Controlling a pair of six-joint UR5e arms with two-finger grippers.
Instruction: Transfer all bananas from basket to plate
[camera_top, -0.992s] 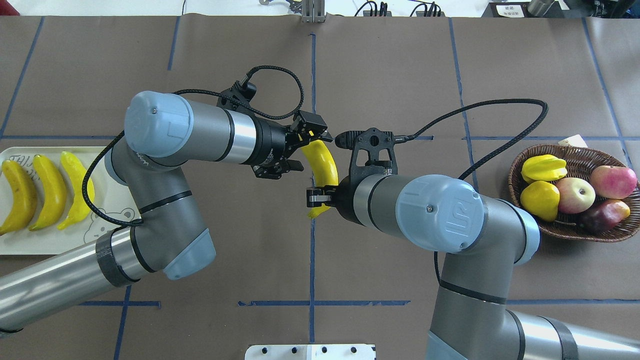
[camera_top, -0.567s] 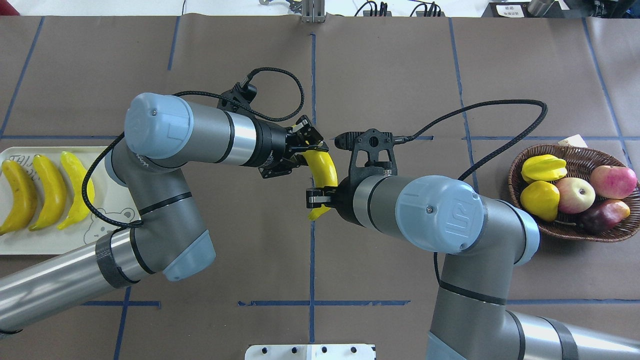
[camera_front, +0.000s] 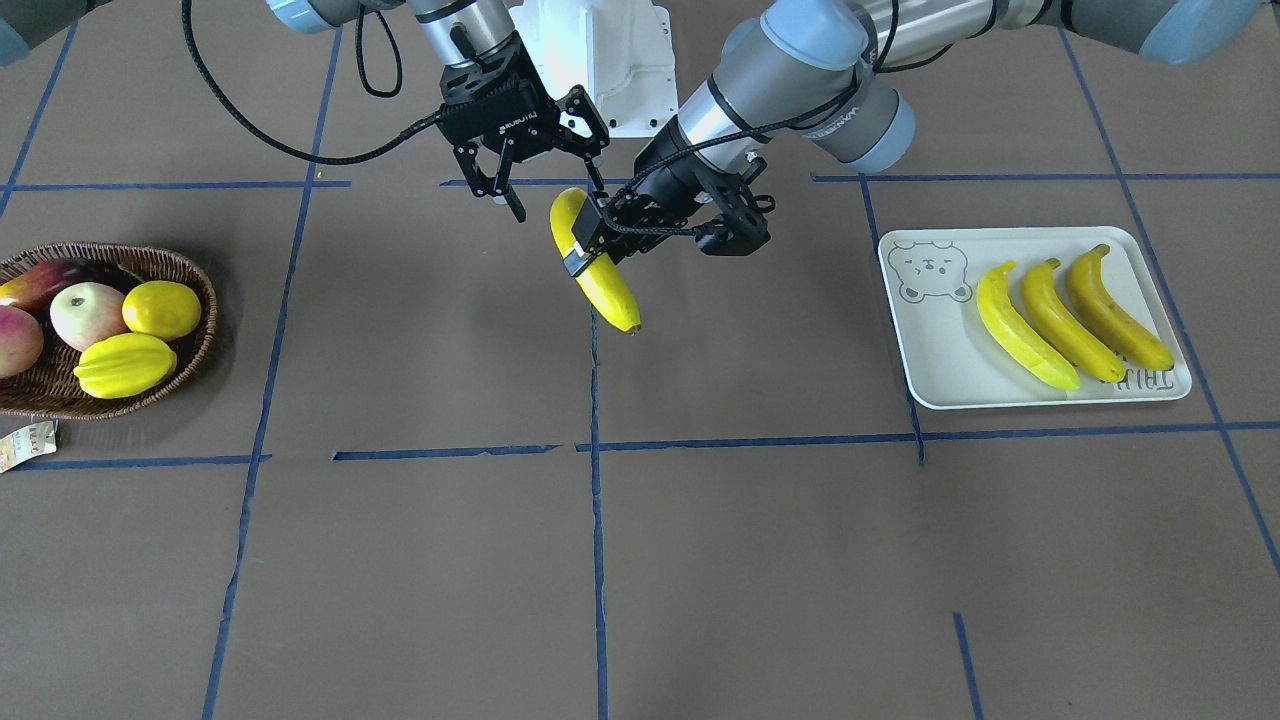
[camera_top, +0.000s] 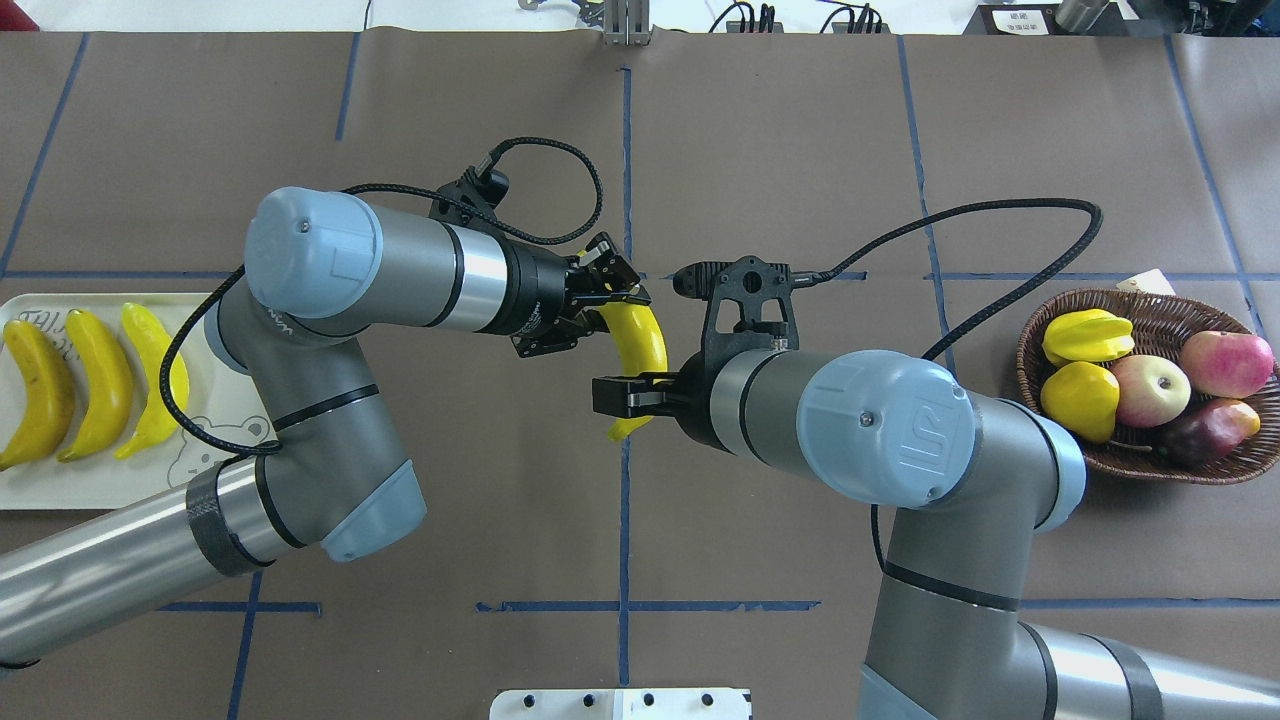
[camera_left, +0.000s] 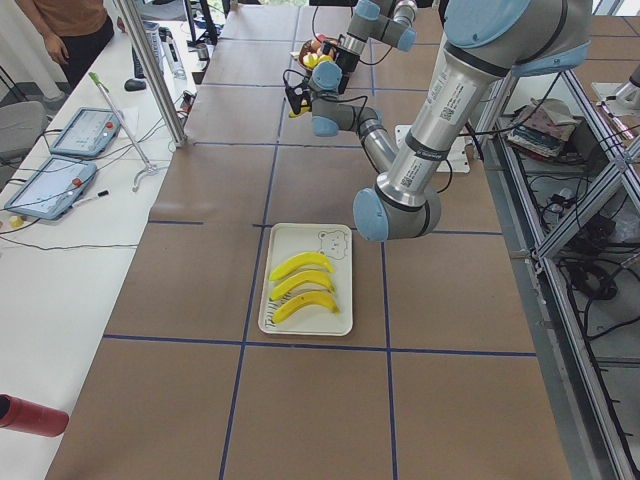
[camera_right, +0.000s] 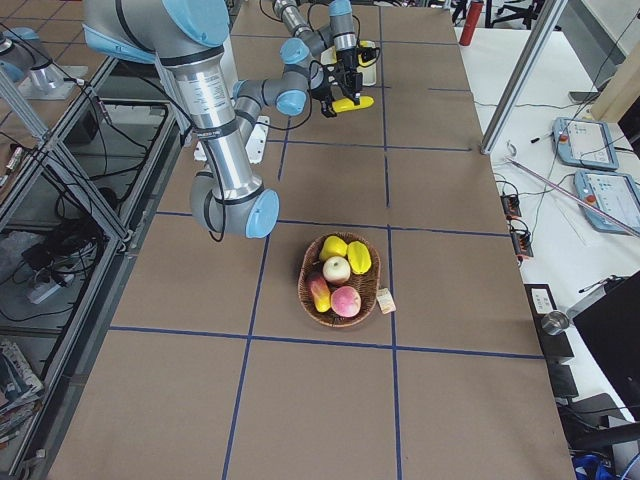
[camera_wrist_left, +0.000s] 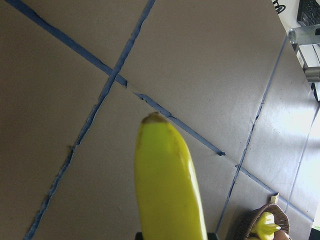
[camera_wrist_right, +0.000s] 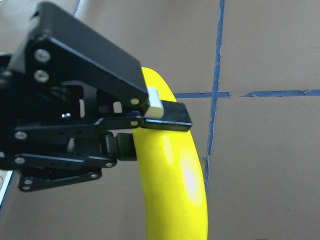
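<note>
Logged from the table's left end, working outward.

Nearest: plate (camera_front: 940, 345) flat on the paper-covered table (camera_front: 760, 560). The bear drawing (camera_front: 932, 270) sits in the corner toward the robot and table centre. Three bananas (camera_front: 1068, 325) lie on the plate's outer half, side by side and parallel.

Mid-table: the two arms meet over the centre tape line (camera_front: 595, 500).
- The left gripper (camera_front: 584, 250) is clamped on the banana (camera_front: 612, 292), partway along its length. The right wrist view shows it pressed flat against the peel on both sides.
- The banana is held in the air, clear of the table. It runs lengthwise along the tape line, with one end toward the robot and the brown tip away from it.
- The right gripper (camera_front: 557, 200) has its fingers spread wide, with the banana's robot-side end between them. From the front they look clear of the peel, but the angle is poor and I can't rule out a light touch.

Far end: basket (camera_front: 200, 340) on the table, well apart from the arms. It holds a lemon (camera_front: 162, 308), a star fruit (camera_front: 125, 365) and apples (camera_front: 88, 312), packed against each other. A paper tag (camera_front: 25, 443) lies just outside the rim.

Beyond, at the side bench: a person (camera_left: 65, 25) in an orange-brown top, only partly in view.
</note>
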